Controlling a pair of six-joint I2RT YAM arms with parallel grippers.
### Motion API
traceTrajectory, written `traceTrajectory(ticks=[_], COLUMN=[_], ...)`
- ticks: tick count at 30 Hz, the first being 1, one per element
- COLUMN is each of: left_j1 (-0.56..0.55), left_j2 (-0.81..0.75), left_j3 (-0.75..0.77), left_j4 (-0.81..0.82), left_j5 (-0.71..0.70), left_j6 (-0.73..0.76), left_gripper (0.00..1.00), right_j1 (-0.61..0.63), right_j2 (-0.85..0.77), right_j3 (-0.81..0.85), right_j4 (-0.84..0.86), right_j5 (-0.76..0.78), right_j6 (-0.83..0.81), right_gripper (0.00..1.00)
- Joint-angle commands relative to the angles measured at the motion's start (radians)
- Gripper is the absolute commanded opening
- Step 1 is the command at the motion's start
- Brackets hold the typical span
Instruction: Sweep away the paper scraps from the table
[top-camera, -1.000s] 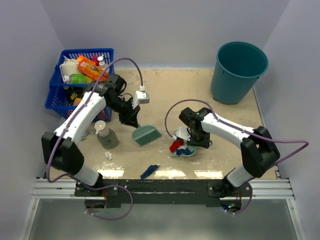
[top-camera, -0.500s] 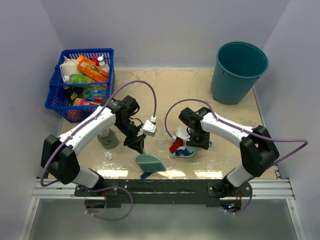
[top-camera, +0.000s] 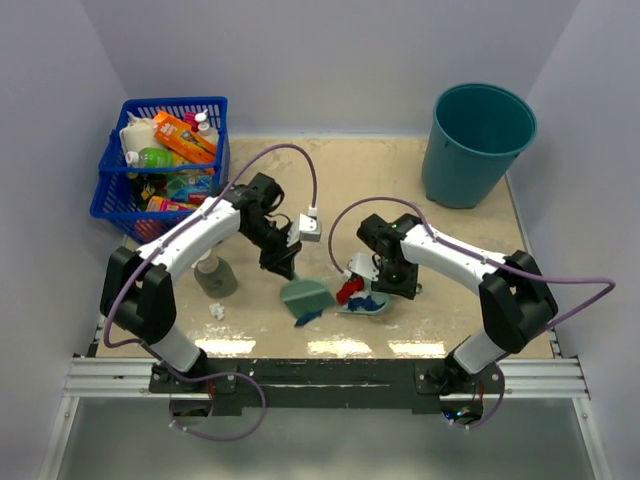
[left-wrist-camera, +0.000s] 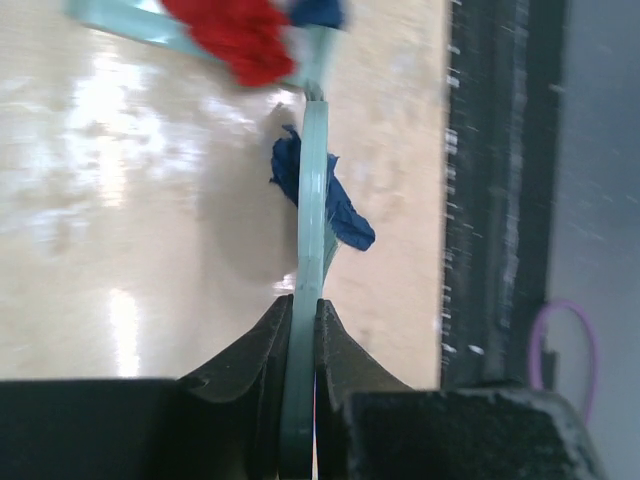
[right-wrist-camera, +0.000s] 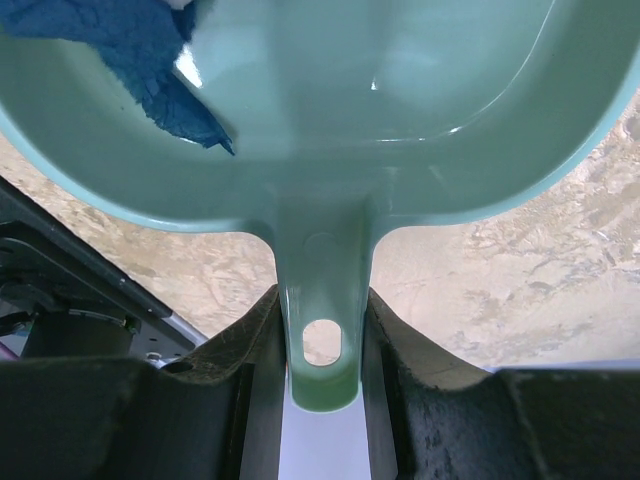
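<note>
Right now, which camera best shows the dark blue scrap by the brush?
The left wrist view: the dark blue scrap shows close up, with the brush edge-on across it. The top view shows only a small dark sliver beside the brush. The right wrist view misses it; the blue paper there lies in the dustpan.

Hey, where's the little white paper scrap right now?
Top view: the white scrap lies front-left on the table, just on the near side of the grey bottle.
</note>
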Motion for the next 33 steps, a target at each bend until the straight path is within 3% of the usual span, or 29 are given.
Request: traceTrajectory(ticks=[1,6,11,19,24,28,33], left_j1=[0.057,0.058,0.116,0.13,0.132,0.132,0.115], left_j2=[-0.012,-0.001,-0.03,-0.059,-0.038,-0.022,0.105], left_j3=[0.08,0.126,0.106,0.132,0.102,0.043,0.063], left_j4=[0.241,0.197,0.217,0.229,0.231,0.246,0.203], left_j5=[-0.06,0.109,0.157,-0.066,-0.294,-0.284,-0.108], left_j6=[-0.152,-0.166,-0.262,-0.513,-0.675,-0.704,-0.686], left_gripper=[0.0,0.0,0.0,0.0,0.0,0.0,0.0], right_j1=[0.003,0.004,0.004,0.004,0.004,0.006,0.021], right_j2=[-0.068,-0.076,-0.062,-0.067,-0.056,-0.048,-0.031], right_j3=[-0.018,-0.037,-0.035,-0.029,-0.024,-0.021,-0.024], right_j4=[0.01,0.027,0.037,0.031,0.017,0.013,0.019], right_j5=[-0.001,0.028,0.059,0.085,0.069,0.066,0.033], right_j6=[-0.041,-0.042,-0.032,-0.002,0.004,0.007,0.021], right_gripper=[0.0,0.0,0.0,0.0,0.0,0.0,0.0])
